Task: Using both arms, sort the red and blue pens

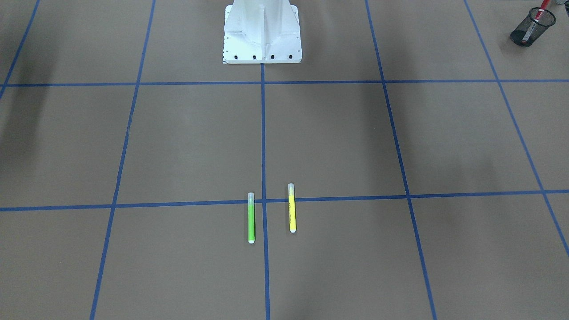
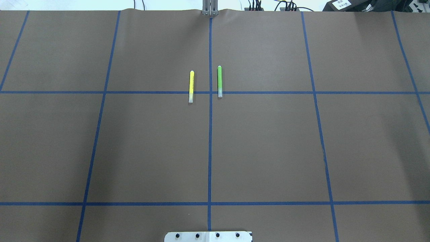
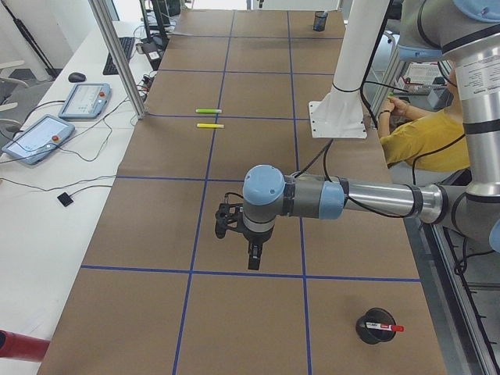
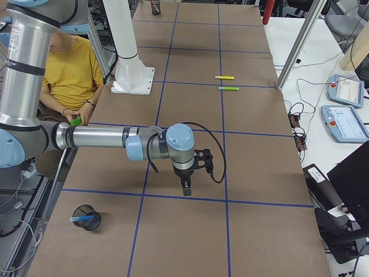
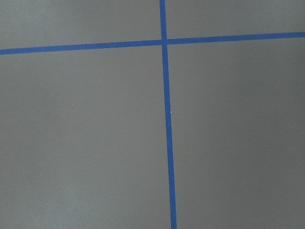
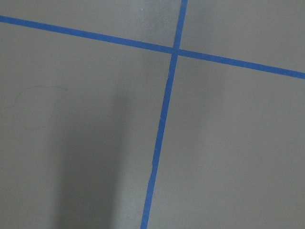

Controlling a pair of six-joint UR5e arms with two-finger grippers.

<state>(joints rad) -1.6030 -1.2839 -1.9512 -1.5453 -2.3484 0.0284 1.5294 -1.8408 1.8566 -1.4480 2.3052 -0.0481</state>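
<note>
The red pen [image 3: 387, 328] lies inside a black mesh cup [image 3: 372, 325] near the table's left end; it also pokes out of that cup [image 1: 532, 27] as a red pen [image 1: 541, 12] in the front view. The blue pen [image 4: 84, 219] rests in a second black mesh cup [image 4: 88, 218] at the right end. My left gripper [image 3: 254, 262] hangs over bare paper, apart from the red pen's cup. My right gripper [image 4: 185, 188] hangs likewise, apart from the blue pen's cup. Both grippers show only in the side views, so I cannot tell whether they are open or shut.
A green marker [image 2: 219, 81] and a yellow marker [image 2: 191, 86] lie side by side at mid-table, straddling a blue tape line. The white pedestal [image 1: 262, 33] stands at the robot's edge. A person in a yellow shirt [image 4: 72, 72] sits behind it. Tablets [image 3: 39, 137] lie beyond the far edge.
</note>
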